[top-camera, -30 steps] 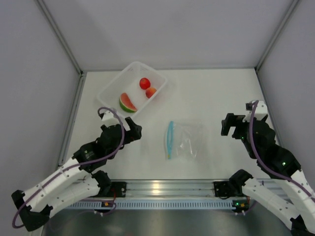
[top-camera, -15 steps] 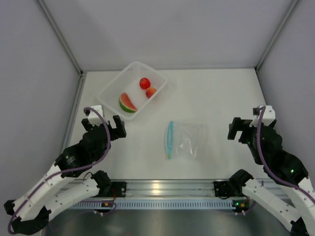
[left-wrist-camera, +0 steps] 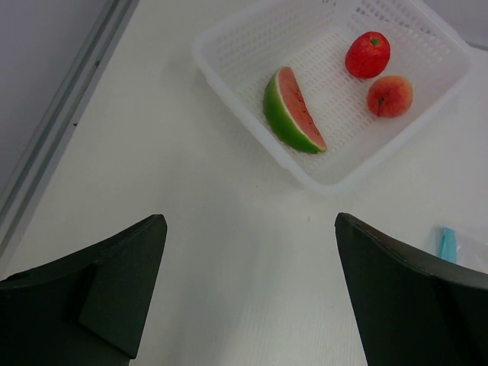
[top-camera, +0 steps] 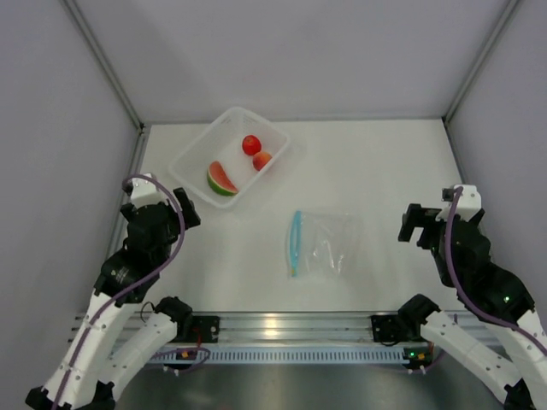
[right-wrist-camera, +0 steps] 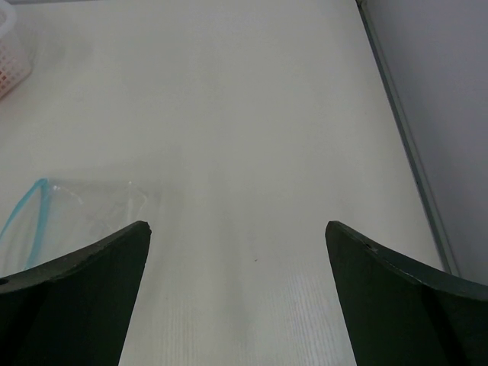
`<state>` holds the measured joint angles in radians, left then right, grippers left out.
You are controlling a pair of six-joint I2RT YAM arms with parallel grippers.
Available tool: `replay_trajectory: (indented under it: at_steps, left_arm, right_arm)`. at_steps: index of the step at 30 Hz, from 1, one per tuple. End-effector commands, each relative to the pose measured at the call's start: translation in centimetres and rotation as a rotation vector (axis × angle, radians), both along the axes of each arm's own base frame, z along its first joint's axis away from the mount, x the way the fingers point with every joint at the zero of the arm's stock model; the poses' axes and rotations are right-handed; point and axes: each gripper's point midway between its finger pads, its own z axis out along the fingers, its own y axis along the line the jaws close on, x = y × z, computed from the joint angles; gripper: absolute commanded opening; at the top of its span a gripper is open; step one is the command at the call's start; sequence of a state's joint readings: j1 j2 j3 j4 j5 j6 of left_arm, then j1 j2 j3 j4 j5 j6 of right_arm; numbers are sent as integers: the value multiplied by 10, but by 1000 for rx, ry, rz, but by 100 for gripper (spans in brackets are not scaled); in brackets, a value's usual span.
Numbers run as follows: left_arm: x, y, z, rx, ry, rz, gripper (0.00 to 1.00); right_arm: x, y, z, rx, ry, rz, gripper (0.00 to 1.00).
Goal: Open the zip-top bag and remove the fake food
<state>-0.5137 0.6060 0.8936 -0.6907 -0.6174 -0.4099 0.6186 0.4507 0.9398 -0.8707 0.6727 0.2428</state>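
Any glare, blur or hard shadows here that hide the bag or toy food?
Top view: soft even light, one glare spot on the metal rail; the clear bag is faint on the white table, its blue strip plain. Left wrist: basket and watermelon slice sharp, left hand dark. Right wrist: bag washed out at the left edge, right hand dark.

in the left wrist view the bag (left-wrist-camera: 448,244) ran off the right edge, only its zip end showing. in the right wrist view the basket (right-wrist-camera: 11,42) was cut by the left edge.
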Motion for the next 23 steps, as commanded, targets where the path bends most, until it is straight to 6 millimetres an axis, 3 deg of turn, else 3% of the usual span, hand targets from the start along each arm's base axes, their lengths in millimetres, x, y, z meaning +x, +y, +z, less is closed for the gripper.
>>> replay_trajectory:
  at_steps: [1,3,4,7,23]
  left_arm:
    - [16,3,12,-52,-49,-28,98]
    - [20,3,7,-73,-37,-50,98]
    - [21,14,7,-72,-39,-16,98]
    - [23,22,1,-78,-30,-4,98]
    - [13,26,1,-77,-59,3,98]
  right_arm:
    - [3,-3,8,13,-45,-24,99]
    - [3,-3,9,16,-50,-25,99]
    - [3,-4,8,15,-50,-24,99]
    - [2,-3,8,22,-57,-20,99]
    - [10,3,2,1,-33,-10,100]
